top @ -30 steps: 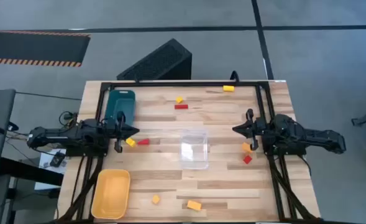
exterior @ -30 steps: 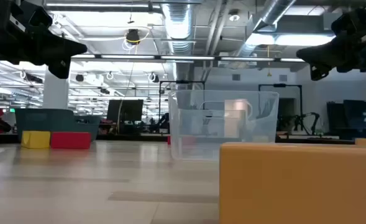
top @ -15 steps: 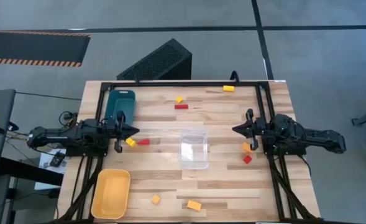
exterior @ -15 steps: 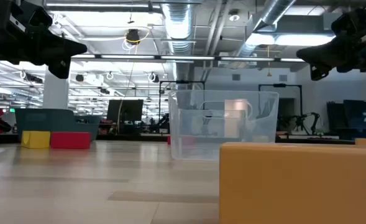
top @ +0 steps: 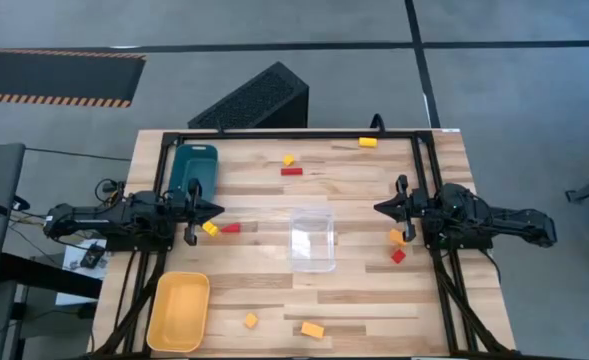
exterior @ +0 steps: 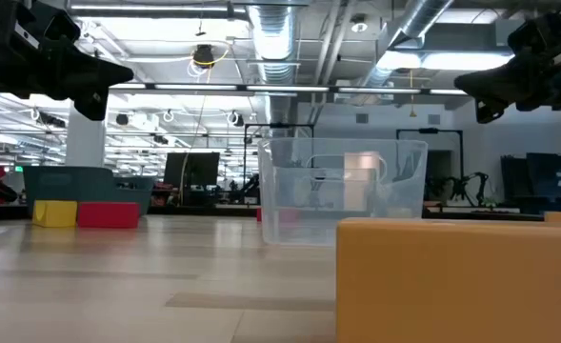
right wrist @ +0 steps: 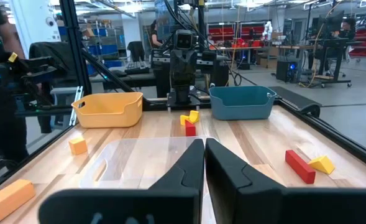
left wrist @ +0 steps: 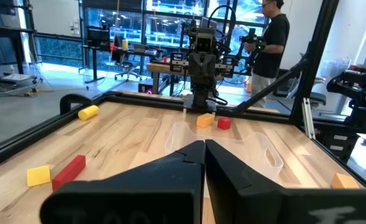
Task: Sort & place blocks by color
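— Where are the arms?

— Both lie low and level over the table's side edges, pointing inward at each other. The left gripper (top: 206,209) sits at nine o'clock, fingers pressed together on nothing. The right gripper (top: 384,209) sits at three o'clock, fingers slightly open and empty.

— And the blocks?

— Scattered on the wooden table (top: 264,195). A yellow block (top: 210,229) and a red bar (top: 231,228) touch, just beside the left gripper. An orange block (top: 397,236) and a red block (top: 398,256) lie near the right gripper. More sit at twelve o'clock: a yellow block (top: 288,159) by a red bar (top: 291,171).

— The containers?

— The clear plastic box (top: 312,238) is central, the teal tray (top: 193,166) at ten o'clock, the yellow tray (top: 179,310) at seven.
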Tool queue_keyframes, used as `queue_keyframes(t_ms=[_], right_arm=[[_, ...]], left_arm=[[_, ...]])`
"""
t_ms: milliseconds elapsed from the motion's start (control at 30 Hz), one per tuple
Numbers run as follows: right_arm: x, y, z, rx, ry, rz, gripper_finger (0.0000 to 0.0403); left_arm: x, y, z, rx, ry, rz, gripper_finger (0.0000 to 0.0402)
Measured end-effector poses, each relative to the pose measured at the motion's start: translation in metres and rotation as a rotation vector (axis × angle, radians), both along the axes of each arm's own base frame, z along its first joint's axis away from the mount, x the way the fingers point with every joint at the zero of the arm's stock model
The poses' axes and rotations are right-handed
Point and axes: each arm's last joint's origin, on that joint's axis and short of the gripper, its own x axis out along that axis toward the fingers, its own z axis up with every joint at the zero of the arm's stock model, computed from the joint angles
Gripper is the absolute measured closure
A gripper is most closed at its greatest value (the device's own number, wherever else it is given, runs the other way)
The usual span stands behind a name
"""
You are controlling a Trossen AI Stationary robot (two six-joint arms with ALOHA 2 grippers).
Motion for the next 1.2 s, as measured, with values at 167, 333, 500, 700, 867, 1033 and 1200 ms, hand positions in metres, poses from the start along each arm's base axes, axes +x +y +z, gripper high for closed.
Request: queue_keyframes(t_ms=[167,333,500,700,867,1033,1200], right_arm=[[0.0,0.0,0.0,0.0,0.0,0.0,0.0361],[0.0,0.0,0.0,0.0,0.0,0.0,0.0361],[0.0,0.0,0.0,0.0,0.0,0.0,0.0361],[0.0,0.0,0.0,0.0,0.001,0.0,0.0361],[0.0,0.0,0.0,0.0,0.0,0.0,0.0361],[0.0,0.0,0.0,0.0,0.0,0.0,0.0361],[0.0,-0.001,0.0,0.001,0.001,-0.027,0.0361]], left_arm=[[0.0,0.0,0.0,0.0,0.0,0.0,0.0401],[0.0,0.0,0.0,0.0,0.0,0.0,0.0401],[0.0,0.0,0.0,0.0,0.0,0.001,0.0401],[0.0,0.0,0.0,0.0,0.0,0.0,0.0402],[-0.002,0.009,0.006,-0.016,-0.063,0.32,0.0402],[-0.008,0.018,0.007,-0.157,-0.128,0.68,0.0402],[-0.011,0.021,0.006,-0.298,-0.2,0.83,0.0401]])
